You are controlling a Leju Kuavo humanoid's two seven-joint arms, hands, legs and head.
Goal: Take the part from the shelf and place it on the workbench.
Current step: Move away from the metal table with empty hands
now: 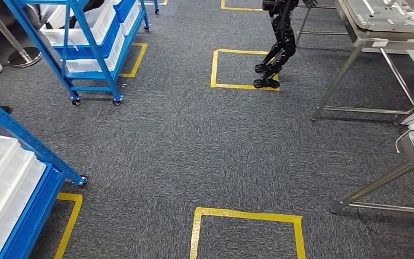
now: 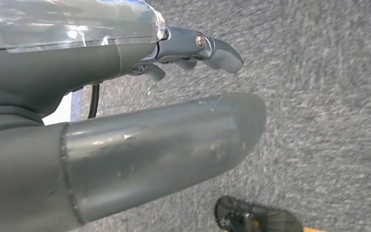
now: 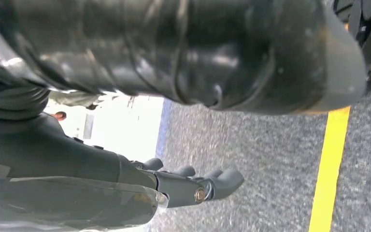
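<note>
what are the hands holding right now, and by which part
Nothing. The left hand hangs over bare carpet with its fingers apart and nothing between them, and the right hand looks the same. No part has been picked up.

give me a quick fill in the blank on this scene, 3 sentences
1. The shelf racks standing on the carpet have frames painted ____.
2. The squares taped on the carpet are ____ in colour.
3. The left hand and the right hand each hold ____.

Missing words: blue; yellow; nothing
</note>
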